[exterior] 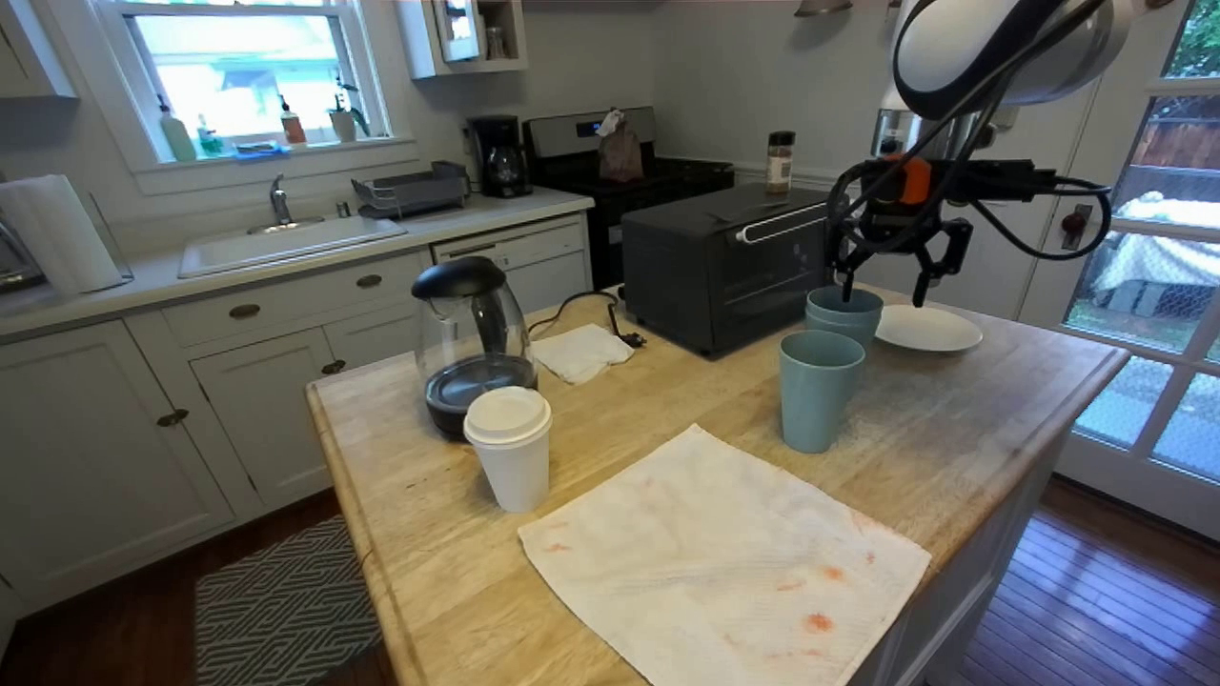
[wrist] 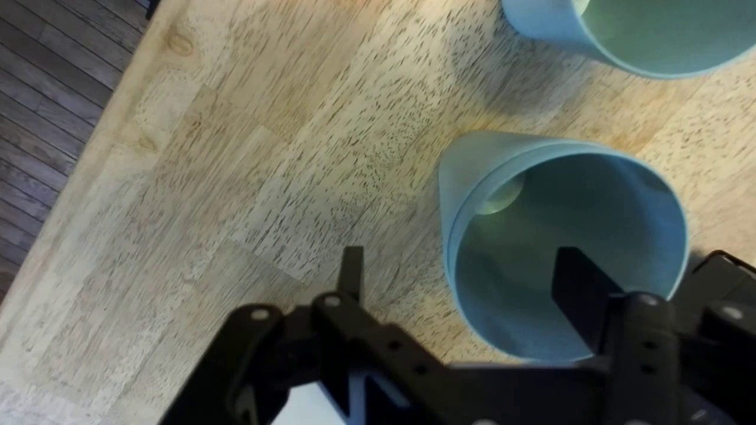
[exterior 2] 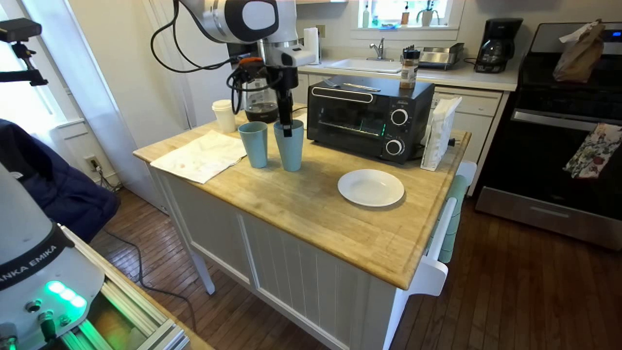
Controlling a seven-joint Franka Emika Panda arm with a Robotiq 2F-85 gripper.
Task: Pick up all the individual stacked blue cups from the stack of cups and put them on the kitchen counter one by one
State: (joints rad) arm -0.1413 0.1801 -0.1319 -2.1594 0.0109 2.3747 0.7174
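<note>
The stack of cups [exterior: 843, 326], pale blue-grey with two rims showing, stands upright on the wooden kitchen counter [exterior: 972, 410]. It also shows in an exterior view [exterior 2: 290, 150] and in the wrist view [wrist: 466, 171]. A separate blue cup [exterior: 820, 395] stands upright beside it; it also shows in an exterior view [exterior 2: 254, 146] and the wrist view [wrist: 546, 26]. My gripper [wrist: 464, 262] is open and empty, pointing down at the stack. One finger is over the stack's opening, the other outside its wall. I cannot tell how far the finger reaches inside.
A white plate [exterior 2: 371, 187] lies near the stack. A black toaster oven [exterior: 724, 267] stands close behind it. A white lidded cup [exterior: 510, 453], a glass carafe [exterior: 477, 353] and a large paper towel [exterior: 724, 562] are also on the counter.
</note>
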